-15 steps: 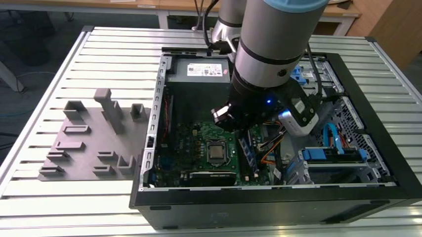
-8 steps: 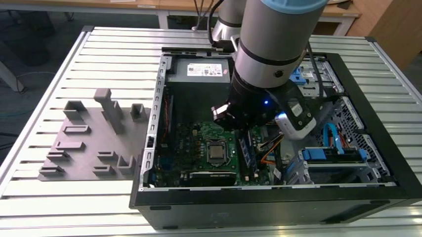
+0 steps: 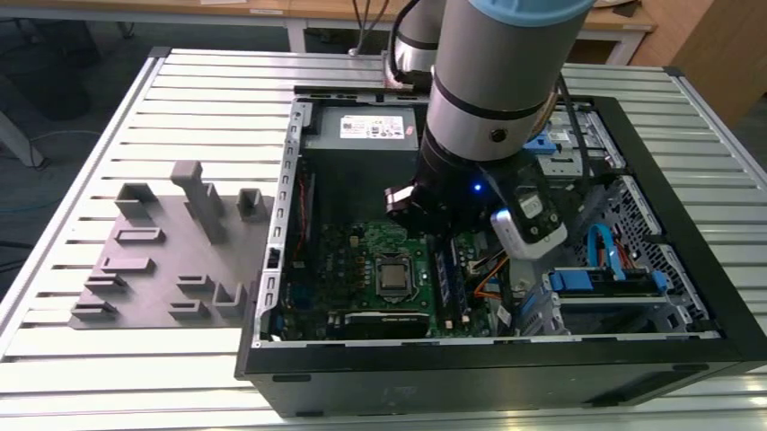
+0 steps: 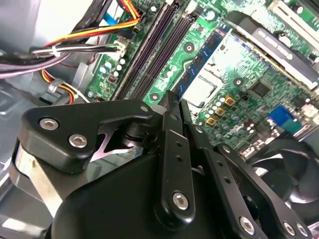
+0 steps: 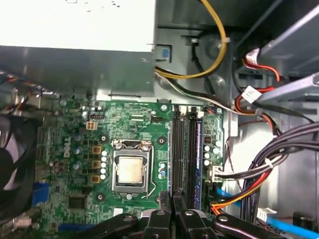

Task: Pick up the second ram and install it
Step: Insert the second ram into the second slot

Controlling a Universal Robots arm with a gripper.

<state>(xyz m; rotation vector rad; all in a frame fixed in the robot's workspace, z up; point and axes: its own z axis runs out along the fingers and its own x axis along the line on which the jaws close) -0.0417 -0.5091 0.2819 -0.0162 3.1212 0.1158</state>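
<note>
My gripper [image 4: 174,102] hangs inside the open computer case, just above the motherboard's long black slots [image 5: 177,149]. In both wrist views its fingers [image 5: 166,196] are pressed together on the end of a thin ram stick. The dark blue-green ram stick [image 4: 199,67] is held above the board between the slots and the CPU socket [image 5: 132,169]. I cannot tell whether this is the second ram. In the exterior view the arm's wrist [image 3: 480,180] covers the upper part of the slots.
The grey fixture plate [image 3: 168,260] with its upright blocks lies on the exterior view's left, outside the case [image 3: 480,368]. Bundled cables [image 5: 269,169] and a drive cage [image 3: 605,283] crowd the side beyond the slots. A fan [image 5: 15,164] sits past the CPU socket.
</note>
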